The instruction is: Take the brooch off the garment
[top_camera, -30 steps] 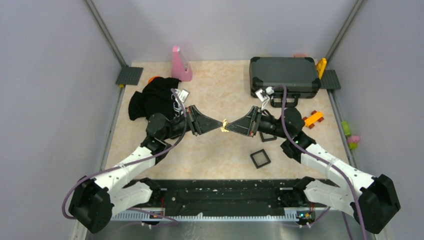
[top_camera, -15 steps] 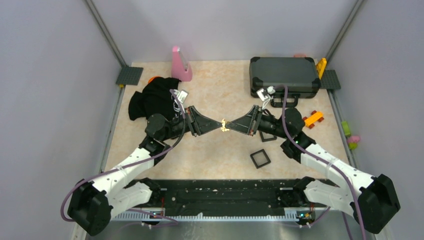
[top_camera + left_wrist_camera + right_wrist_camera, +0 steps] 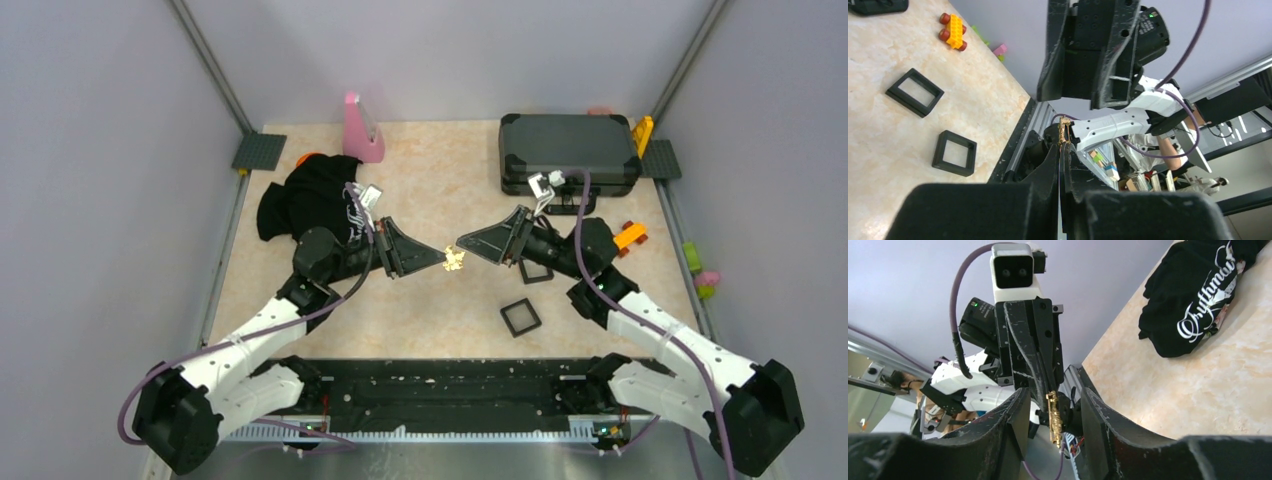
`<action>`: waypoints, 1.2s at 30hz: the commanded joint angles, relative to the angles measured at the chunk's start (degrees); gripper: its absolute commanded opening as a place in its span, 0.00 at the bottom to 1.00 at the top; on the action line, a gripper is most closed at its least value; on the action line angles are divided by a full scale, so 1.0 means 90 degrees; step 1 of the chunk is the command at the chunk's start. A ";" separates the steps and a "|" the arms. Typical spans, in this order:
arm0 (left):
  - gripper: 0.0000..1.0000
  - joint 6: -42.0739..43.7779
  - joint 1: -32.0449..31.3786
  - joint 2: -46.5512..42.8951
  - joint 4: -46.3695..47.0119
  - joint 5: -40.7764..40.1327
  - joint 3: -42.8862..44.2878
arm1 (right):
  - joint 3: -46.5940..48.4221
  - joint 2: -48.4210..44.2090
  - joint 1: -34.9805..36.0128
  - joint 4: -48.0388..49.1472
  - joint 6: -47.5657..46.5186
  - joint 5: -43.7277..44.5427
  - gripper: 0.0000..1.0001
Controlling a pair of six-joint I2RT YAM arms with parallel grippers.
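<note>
The left gripper is pinching the small, glinting gold brooch between its tapered black tips above the mottled beige table. The right gripper is standing parted close by, holding nothing. The crumpled black shirt is lying well apart, far left.

Bright even overhead light, soft shadows, wrist-view foregrounds slightly blurred
</note>
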 commanded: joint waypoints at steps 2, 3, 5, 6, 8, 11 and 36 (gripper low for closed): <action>0.00 0.1045 -0.0024 -0.0156 -0.0931 -0.0372 0.0537 | 0.0024 -0.0328 -0.0082 -0.0294 -0.0122 0.0564 0.47; 0.00 0.1388 -0.0026 -0.0195 -0.1227 -0.0506 0.0632 | 0.0177 -0.0366 -0.0083 -0.0600 -0.0081 0.0767 0.49; 0.00 0.2409 -0.0026 -0.0277 -0.1829 -0.0877 0.0835 | 0.0580 -0.0386 -0.0081 -0.1848 0.0097 0.1232 0.53; 0.00 0.2915 -0.0040 -0.0345 -0.1936 -0.0985 0.0884 | 0.0806 -0.0364 -0.0081 -0.2277 0.0311 0.1543 0.54; 0.00 0.4106 -0.0113 -0.0554 -0.1672 -0.1351 0.0725 | 0.1232 -0.0260 -0.0082 -0.3799 0.1045 0.2083 0.53; 0.00 0.6140 -0.0384 -0.0890 -0.1336 -0.1849 0.0351 | 0.1459 -0.0215 -0.0090 -0.4397 0.1745 0.2199 0.53; 0.00 1.2598 -0.0941 -0.1588 -0.0285 -0.0702 -0.1120 | 0.1100 0.0508 0.0800 -0.2816 0.3356 0.1598 0.46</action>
